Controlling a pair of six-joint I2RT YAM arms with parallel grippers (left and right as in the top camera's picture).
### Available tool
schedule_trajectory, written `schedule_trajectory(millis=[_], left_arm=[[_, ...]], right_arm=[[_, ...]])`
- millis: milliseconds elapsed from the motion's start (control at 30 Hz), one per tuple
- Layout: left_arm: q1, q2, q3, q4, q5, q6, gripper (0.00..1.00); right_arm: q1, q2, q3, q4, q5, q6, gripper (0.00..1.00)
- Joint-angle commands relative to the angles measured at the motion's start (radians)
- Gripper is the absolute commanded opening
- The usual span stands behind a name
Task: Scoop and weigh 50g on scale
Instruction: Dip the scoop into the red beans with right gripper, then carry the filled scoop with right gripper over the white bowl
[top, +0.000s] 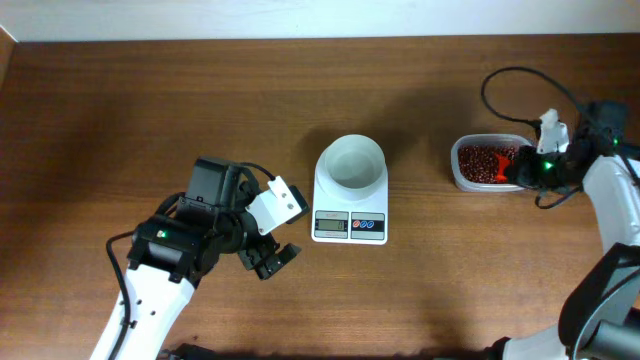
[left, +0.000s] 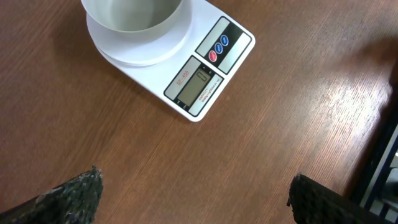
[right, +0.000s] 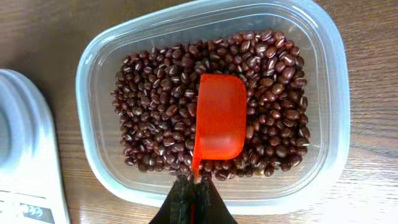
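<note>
1. Wood-grain table (top: 150, 100) fills the overhead view, with a pale strip of wall (top: 300, 15) along the far edge (that is all of the room you get).
2. You will find the scale (top: 349, 226) near the middle of the table. Its grey display (left: 200, 84) and coloured buttons (left: 219, 47) are on the edge nearer the robot. The digits are too small to read.
3. Its round white bowl (top: 350, 162) sits on the scale's platform, and the inside shows plain white.
4. To the right of the scale, apart from it, stands a clear tub (top: 455, 168). The beans (right: 149, 106) lie in it as a loose, dark red-brown layer across the floor.
5. Your right gripper (right: 194, 202) is pinched fully together on the thin handle of a red scoop (right: 221, 118), at the tub's near wall.
6. The scoop reaches out over the beans tipped on its side, with its hollow turned away and its red outside showing (whether its underside rests on the beans or hangs just above them, I cannot tell).
7. Your left gripper (left: 196, 198) is spread wide with only wood showing between its fingers. It hangs over the table just front-left of the scale and well apart from the tub (its wrist camera looks onto the scale's display corner).
</note>
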Motion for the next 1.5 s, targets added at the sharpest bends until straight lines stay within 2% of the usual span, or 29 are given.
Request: schedule_trajectory(millis=[0,67,533,733,933,1133,1200,1467], left_arm=[[0.006,-0.003,0.018,0.002,0.018,0.012,0.99],[0.006,-0.003,0.018,0.002,0.018,0.012,0.99],[0.006,-0.003,0.018,0.002,0.018,0.012,0.99],[0.006,-0.003,0.018,0.002,0.018,0.012,0.99],[0.006,-0.003,0.018,0.002,0.018,0.012,0.99],[0.006,-0.003,0.018,0.002,0.018,0.012,0.99],[0.006,-0.003,0.018,0.002,0.018,0.012,0.99],[0.006,-0.003,0.018,0.002,0.018,0.012,0.99]], right_arm=[[-0.031,0.014,-0.003,-0.006,-0.093,0.01,0.04],[-0.06,0.014,-0.003,-0.004,-0.187,0.01,0.04],[-0.237,0.014,-0.003,-0.016,-0.416,0.021,0.04],[-0.256,0.014,-0.003,-0.027,-0.436,0.064,0.04],[-0.294,0.014,-0.003,-0.076,-0.649,0.065,0.04],[-0.293,0.013,-0.003,-0.129,-0.773,0.058,0.04],[-0.27,0.013,-0.003,-0.147,-0.773,0.053,0.04],[0.068,0.013,-0.003,-0.134,-0.855,0.055,0.04]])
